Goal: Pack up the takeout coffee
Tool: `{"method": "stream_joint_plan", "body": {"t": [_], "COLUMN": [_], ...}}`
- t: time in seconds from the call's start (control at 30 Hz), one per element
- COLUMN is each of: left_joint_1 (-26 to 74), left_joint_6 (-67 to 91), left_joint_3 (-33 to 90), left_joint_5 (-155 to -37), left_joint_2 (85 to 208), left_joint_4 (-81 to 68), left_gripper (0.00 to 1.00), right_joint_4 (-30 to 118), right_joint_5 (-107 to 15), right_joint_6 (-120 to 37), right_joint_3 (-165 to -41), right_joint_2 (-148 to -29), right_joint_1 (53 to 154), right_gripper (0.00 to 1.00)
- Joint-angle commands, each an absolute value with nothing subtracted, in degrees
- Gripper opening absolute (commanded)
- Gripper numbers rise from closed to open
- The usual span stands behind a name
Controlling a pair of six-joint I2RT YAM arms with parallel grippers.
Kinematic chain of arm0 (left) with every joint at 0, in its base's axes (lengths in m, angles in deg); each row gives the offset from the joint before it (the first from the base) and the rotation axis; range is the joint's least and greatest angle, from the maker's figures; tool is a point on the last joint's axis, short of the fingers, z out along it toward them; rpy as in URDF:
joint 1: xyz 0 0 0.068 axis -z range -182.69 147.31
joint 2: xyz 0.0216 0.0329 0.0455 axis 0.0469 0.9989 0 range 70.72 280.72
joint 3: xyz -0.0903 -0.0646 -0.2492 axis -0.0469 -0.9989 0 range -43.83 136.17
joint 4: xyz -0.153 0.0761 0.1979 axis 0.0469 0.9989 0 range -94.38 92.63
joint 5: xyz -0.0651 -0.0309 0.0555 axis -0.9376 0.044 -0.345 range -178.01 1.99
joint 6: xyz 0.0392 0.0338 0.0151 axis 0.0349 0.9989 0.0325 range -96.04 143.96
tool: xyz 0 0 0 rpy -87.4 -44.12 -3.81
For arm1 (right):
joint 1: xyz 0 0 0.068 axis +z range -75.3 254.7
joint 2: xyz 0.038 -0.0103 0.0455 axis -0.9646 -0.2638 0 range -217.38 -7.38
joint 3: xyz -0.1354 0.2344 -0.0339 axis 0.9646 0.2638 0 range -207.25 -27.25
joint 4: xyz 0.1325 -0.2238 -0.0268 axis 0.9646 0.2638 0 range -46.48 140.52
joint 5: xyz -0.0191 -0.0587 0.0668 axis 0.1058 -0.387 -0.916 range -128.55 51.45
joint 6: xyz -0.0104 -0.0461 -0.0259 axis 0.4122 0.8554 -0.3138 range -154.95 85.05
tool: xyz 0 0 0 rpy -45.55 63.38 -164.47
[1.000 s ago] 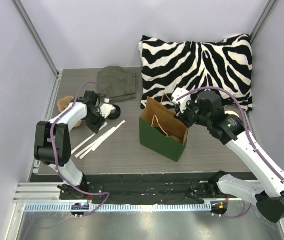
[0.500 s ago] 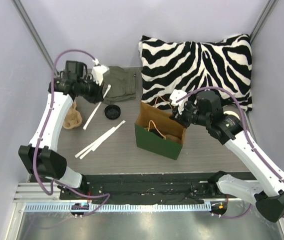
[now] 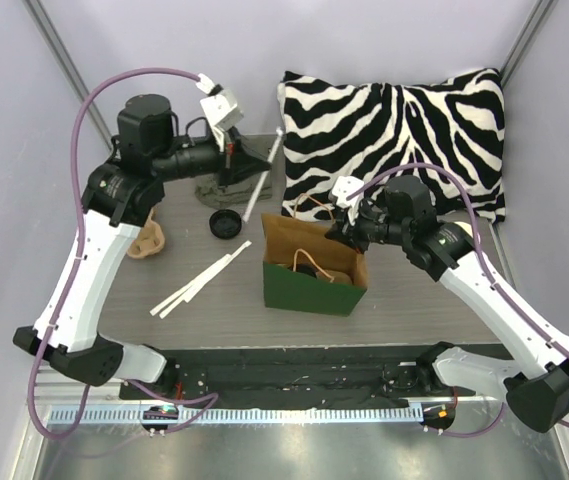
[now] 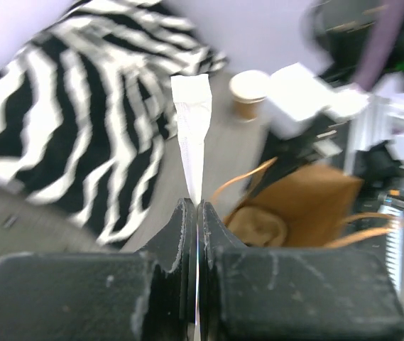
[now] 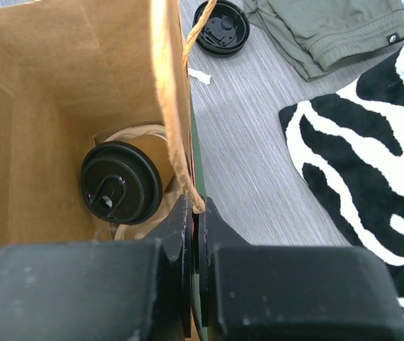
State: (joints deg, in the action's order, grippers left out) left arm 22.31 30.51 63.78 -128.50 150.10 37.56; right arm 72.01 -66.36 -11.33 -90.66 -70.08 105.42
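Now you are swinging the left gripper (image 4: 197, 209), pinched shut on a wrapped straw (image 4: 192, 128), up from the table (image 3: 234, 295) toward the bag (image 5: 38, 92), whose rim your right gripper (image 5: 195, 213) is clamping (takeout coffee (image 5: 121, 182) already sitting inside, lidded).

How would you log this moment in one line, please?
left gripper: shut on wrapped straw | right gripper: shut on green bag rim | takeout coffee: lidded, inside bag | loose lid: on table

Raised left tool (image 4: 196, 207) clamped — right tool (image 5: 195, 204) clamped, lower.
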Motion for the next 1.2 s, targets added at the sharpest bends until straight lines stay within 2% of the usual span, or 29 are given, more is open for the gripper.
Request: {"method": "stream_joint_plan", "body": {"t": [0.0,0.2,0.4,0.57,0.7,0.77,0.87,0.9,1.0,1.1,1.17], "left_joint_1": [28.9,36.0,40.4,41.4,41.3,41.3,41.3,41.4,41.4,41.3,41.4], "left_joint_6": [26.8,24.2,24.2,22.6,23.7,26.1,28.2,28.6,30.8,33.3,34.7], "left_joint_3": [64.3,60.7,58.2,50.0,47.0,45.8,45.0,44.7,43.2,41.9,41.2], "left_joint_5": [-132.8,-132.0,-131.2,-130.2,-129.3,-128.6,-128.4,-128.4,-128.4,-127.7,-127.3], "left_joint_2": [150.1,150.3,150.8,149.1,148.3,148.3,148.3,148.3,147.8,147.5,147.5], "left_joint_4": [28.9,22.4,21.7,20.5,20.3,20.9,22.7,23.7,25.6,27.6,28.8], "left_gripper": [0.0,0.0,0.0,0.0,0.0,0.0,0.0,0.0,0.0,0.0,0.0], "right_joint_4": [69.2,68.7,68.8,68.8,69.1,69.2,69.8,70.1,71.6,72.5,73.3], "right_joint_5": [-67.5,-67.6,-65.0,-64.2,-64.4,-64.4,-63.3,-62.1,-58.8,-57.0,-56.1], "right_joint_6": [-12.9,-14.9,-18.1,-18.8,-19.4,-19.6,-19.7,-19.8,-19.9,-20.0,-19.8], "right_joint_3": [-92.8,-93.1,-95.0,-95.8,-96.1,-96.2,-97.4,-97.6,-98.3,-98.6,-98.6], "right_joint_2": [-71.3,-71.6,-71.9,-71.5,-71.4,-71.4,-71.1,-71.1,-70.3,-68.8,-67.7], "right_joint_1": [105.2,105.2,105.2,105.2,105.2,105.2,105.2,105.2,105.0,104.5,104.3], "right_gripper": [0.02,0.08,0.2,0.29,0.46,0.48,0.59,0.68,0.81,0.9,0.92]}}
